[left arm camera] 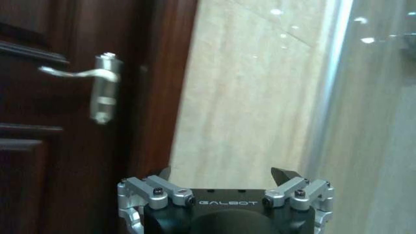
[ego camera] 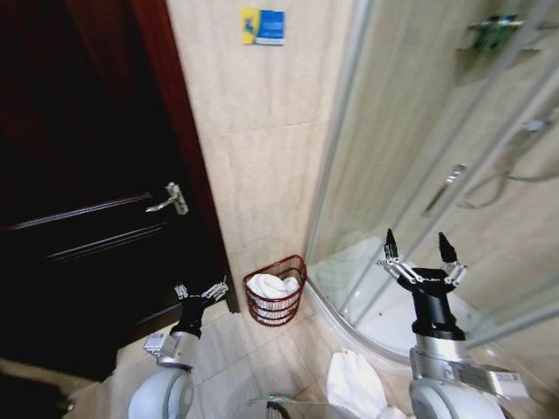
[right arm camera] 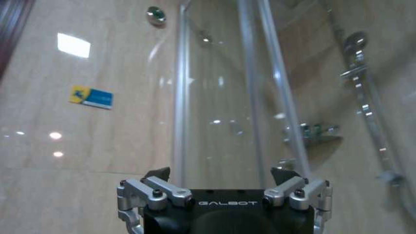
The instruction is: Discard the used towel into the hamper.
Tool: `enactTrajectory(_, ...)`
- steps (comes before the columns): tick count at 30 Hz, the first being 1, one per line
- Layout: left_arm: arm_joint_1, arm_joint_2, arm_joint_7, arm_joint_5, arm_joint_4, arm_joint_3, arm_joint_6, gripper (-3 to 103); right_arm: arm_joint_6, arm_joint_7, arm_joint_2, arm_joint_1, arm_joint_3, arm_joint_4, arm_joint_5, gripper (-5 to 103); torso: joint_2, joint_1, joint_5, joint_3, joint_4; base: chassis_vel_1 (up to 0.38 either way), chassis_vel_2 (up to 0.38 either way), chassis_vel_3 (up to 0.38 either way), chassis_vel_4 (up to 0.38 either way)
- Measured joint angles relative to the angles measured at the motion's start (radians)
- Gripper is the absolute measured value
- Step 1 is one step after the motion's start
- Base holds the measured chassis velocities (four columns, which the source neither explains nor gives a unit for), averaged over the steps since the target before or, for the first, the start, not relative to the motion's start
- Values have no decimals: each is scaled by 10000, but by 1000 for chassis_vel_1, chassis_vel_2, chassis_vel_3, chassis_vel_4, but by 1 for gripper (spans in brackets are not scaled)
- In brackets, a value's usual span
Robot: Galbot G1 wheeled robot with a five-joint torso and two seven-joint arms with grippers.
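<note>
Right claw [ego camera: 417, 251]: raised before the shower glass [ego camera: 437, 157], jaws wide, empty. Left claw [ego camera: 203, 291]: low beside the dark door [ego camera: 79, 175], jaws spread, empty. Hamper [ego camera: 276, 310]: on the floor at the wall's foot, between door and shower, white cloth already inside. Towel [ego camera: 356, 384]: white heap on the floor near your right arm. Step, as judged: towel not yet picked up. Next calls for you to lower a claw onto the heap.

Left gripper [ego camera: 203, 292]: low at 7 o'clock, fingers spread, empty. Right gripper [ego camera: 420, 254]: raised at 4 o'clock, fingers spread, empty.
</note>
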Motion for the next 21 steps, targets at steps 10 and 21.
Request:
enactTrajectory(10, 0, 0, 0, 0, 0, 0, 0, 100, 47, -31, 77, 39, -130, -37, -155, 100, 0, -2, 1, 0, 1, -120, -130, -144, -125)
enactTrajectory(21, 0, 0, 0, 0, 0, 0, 0, 100, 78, -31, 75, 91, -138, -109, -135, 100, 0, -1, 1, 0, -1, -127, -127, -120, -131)
